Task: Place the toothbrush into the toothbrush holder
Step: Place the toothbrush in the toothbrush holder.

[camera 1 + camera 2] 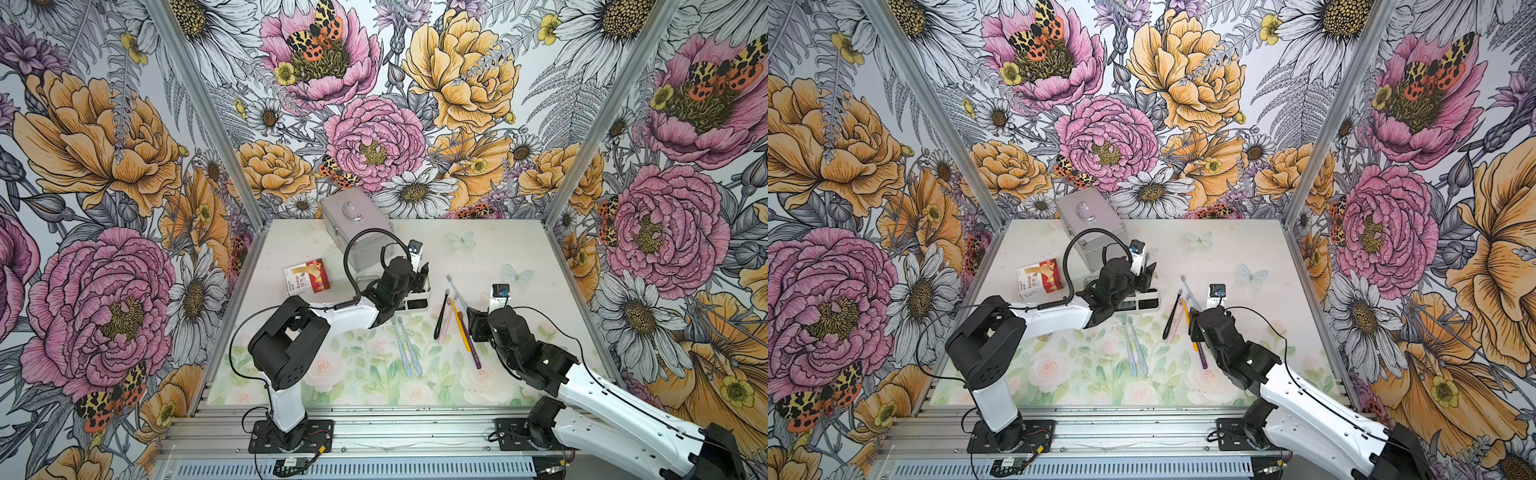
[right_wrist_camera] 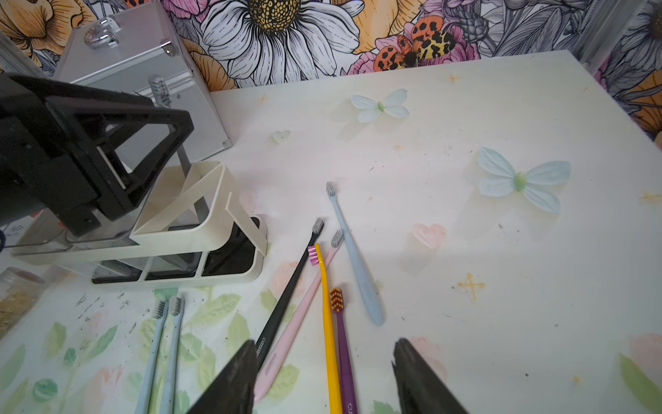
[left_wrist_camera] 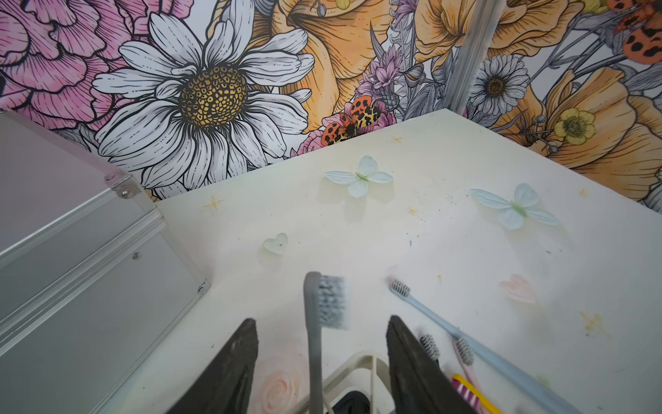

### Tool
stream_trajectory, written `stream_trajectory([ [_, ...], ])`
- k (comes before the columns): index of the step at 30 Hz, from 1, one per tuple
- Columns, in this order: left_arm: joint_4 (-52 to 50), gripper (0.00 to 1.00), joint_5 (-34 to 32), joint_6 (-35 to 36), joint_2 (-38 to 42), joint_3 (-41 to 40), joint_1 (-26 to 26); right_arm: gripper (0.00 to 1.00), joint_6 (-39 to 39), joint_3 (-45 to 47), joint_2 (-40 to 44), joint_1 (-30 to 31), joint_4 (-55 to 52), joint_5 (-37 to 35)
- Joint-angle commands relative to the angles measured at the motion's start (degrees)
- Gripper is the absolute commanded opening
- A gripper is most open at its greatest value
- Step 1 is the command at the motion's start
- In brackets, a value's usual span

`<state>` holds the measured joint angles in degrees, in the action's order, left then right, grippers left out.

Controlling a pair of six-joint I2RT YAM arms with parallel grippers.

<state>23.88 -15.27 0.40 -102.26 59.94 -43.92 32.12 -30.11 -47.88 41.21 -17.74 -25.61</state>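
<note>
Two tools show their jaws well apart, gripping nothing. The left tool (image 3: 321, 319) flanks a grey toothbrush (image 3: 311, 355) that stands, bristles up, in the white toothbrush holder (image 2: 172, 234), and neither finger touches it. In both top views the holder sits mid-frame, just below the silver metal case (image 1: 353, 224). The right tool (image 2: 325, 342) hangs over the black toothbrush (image 2: 286, 304), pink toothbrush (image 2: 297, 322), yellow toothbrush (image 2: 327, 322) and purple toothbrush (image 2: 344, 344), which lie on the desk (image 2: 465, 251).

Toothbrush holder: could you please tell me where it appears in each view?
In a top view: toothbrush holder mid-table, partly under the left arm.
In a top view: likewise mid-table.
Left wrist: its rim between the left hand's fingers.
Right wrist: beyond the paired pale blue toothbrushes.
Shared landmark: silver metal case.
</note>
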Motion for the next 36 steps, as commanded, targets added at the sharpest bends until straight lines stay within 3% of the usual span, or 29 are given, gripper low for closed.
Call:
stream_trajectory([
  [1, 3.81, 0.63, -1.68, 1.35, 4.52, -0.84, -1.05, 0.62, -0.08, -0.60, -1.51, -0.43, -0.06, 1.51],
  [9, 2.83, 0.68, -4.56, 0.31, 14.48, -3.10, -3.14, 0.61, -4.69, -6.13, -10.95, -0.53, -0.04, 13.06],
  [17, -11.73, 0.69, -11.68, -9.21, 29.40, -10.28, -2.86, 0.55, -8.97, -13.50, -24.94, 2.12, -0.09, 27.04],
  [26, -30.22, 0.70, -11.77, -17.11, 39.46, -18.08, -3.17, 0.46, -11.03, -18.79, -36.44, 7.94, -0.07, 30.43],
  [36, -29.37, 0.71, -13.30, -22.17, 47.55, -25.40, -3.08, 0.41, -8.92, -21.43, -43.56, 10.70, -1.04, 28.41],
])
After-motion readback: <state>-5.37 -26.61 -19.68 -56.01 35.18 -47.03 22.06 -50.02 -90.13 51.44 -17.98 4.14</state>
